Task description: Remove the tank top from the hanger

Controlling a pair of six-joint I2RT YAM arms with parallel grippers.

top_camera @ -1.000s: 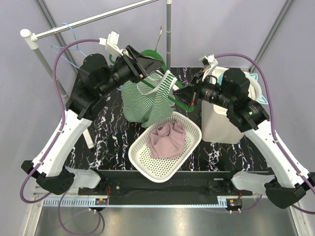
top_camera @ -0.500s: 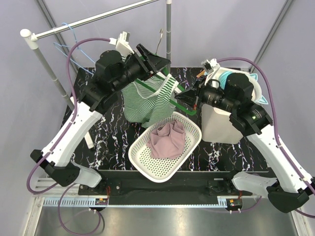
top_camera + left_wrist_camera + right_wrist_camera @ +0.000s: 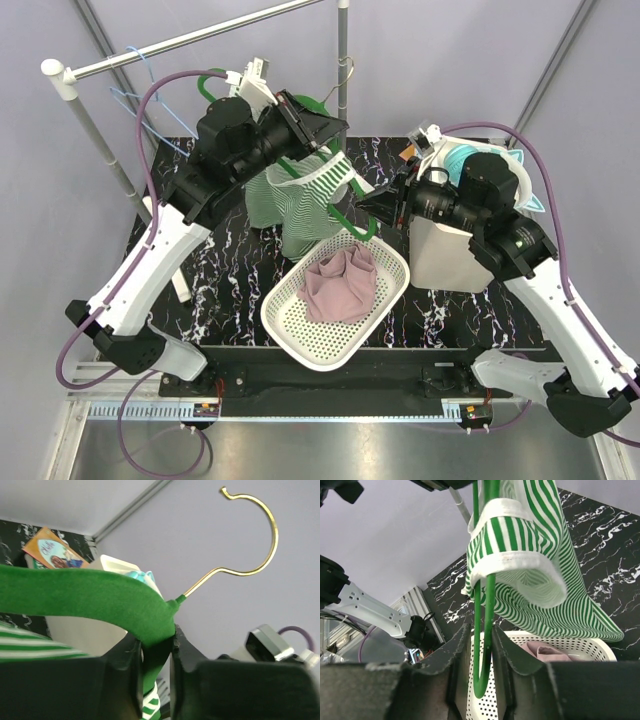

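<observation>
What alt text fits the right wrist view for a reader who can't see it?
The right end effector is slightly open around the thin end of a green hanger carrying a green-and-white striped tank top. Below sit a white basket holding pink cloth and a black marbled table.

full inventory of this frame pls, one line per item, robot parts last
tank top: 1, green-and-white striped, on the hanger, above the table
hanger: 1, green with a gold hook, hook free of the rail
basket: 1, white, near middle of the table
garment: 1, pink, crumpled in the basket
bin: 1, white, right side of the table
teal items: count unclear, teal, on top of the bin
wire hangers: count unclear, blue, far left by the rail
rail: 1, white, across the back
card: 1, orange, on the table beside the bin
table: 1, black marbled
left gripper: shut on the hanger's neck
right gripper: slightly open around the hanger's end loop
</observation>
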